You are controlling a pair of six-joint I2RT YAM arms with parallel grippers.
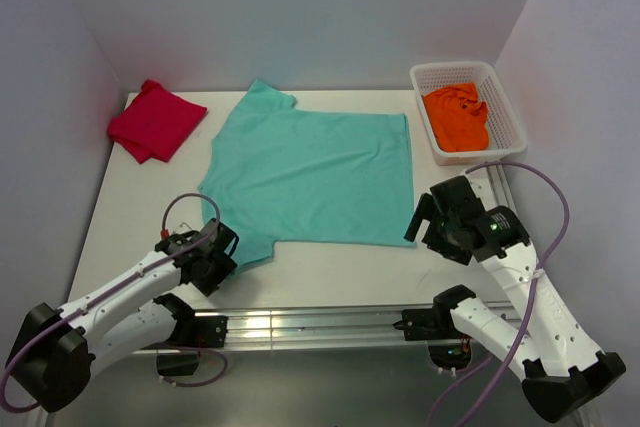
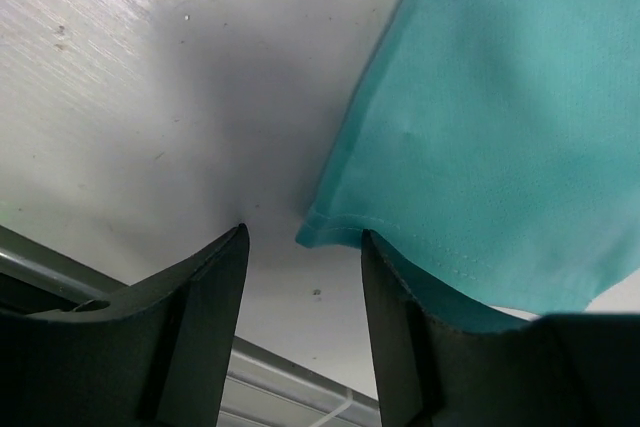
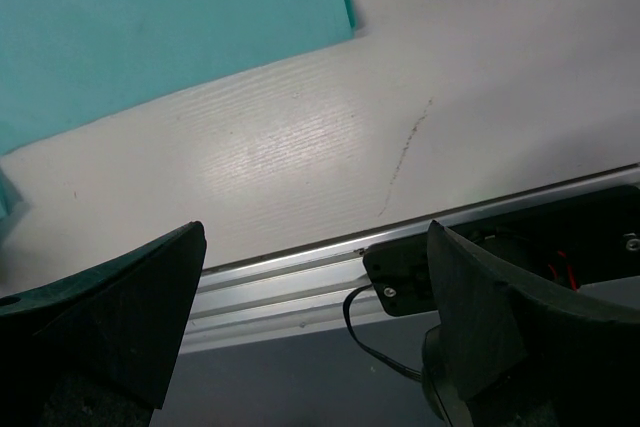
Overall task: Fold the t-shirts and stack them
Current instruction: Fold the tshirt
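A teal-green t-shirt [image 1: 315, 165] lies spread flat on the white table, collar to the left. A folded crimson-red t-shirt [image 1: 155, 120] sits at the back left. An orange t-shirt [image 1: 458, 117] lies crumpled in the basket. My left gripper [image 1: 228, 255] is open, low at the teal shirt's near sleeve; in the left wrist view the sleeve hem [image 2: 345, 232] lies just ahead of the jaws [image 2: 303, 247], the right finger over the cloth. My right gripper [image 1: 413, 222] is open and empty, just off the shirt's near right corner [image 3: 340, 7].
A white plastic mesh basket [image 1: 505, 107] stands at the back right. Pale grey walls enclose the table on three sides. An aluminium rail [image 1: 310, 322] runs along the near edge, also in the right wrist view [image 3: 290, 282].
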